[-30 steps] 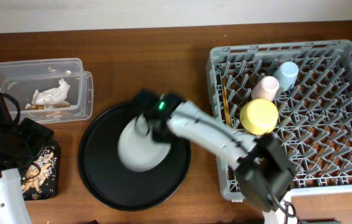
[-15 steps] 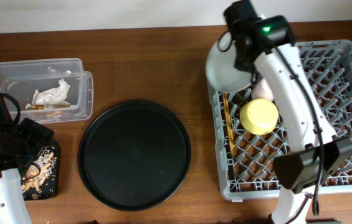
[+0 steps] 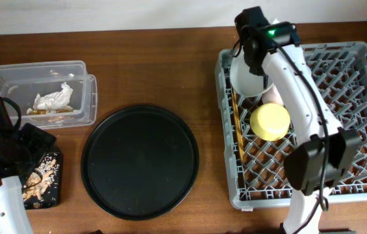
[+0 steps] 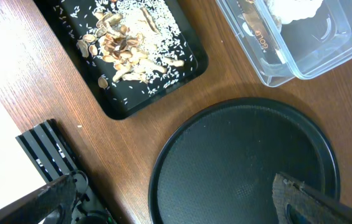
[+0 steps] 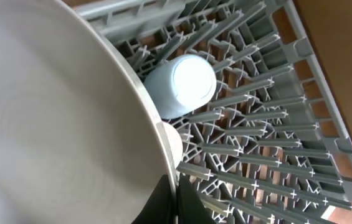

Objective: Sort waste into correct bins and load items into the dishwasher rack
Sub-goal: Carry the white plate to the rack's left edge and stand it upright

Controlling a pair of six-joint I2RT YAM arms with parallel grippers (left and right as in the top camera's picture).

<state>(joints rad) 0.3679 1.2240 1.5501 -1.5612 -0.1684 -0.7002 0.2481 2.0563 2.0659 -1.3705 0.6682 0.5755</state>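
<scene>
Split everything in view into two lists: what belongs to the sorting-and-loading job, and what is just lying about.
Job in hand: white plate, gripped by the right tool; grey rack; yellow bowl; pink cup; blue cup; chopsticks; clear box; crumpled paper; flat black tray; food scraps; round black serving tray.

Lying about: wooden table.

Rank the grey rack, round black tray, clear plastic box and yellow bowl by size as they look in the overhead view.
1. grey rack
2. round black tray
3. clear plastic box
4. yellow bowl, which sits up in the rack, nearer the camera, yet is plainly smallest
</scene>
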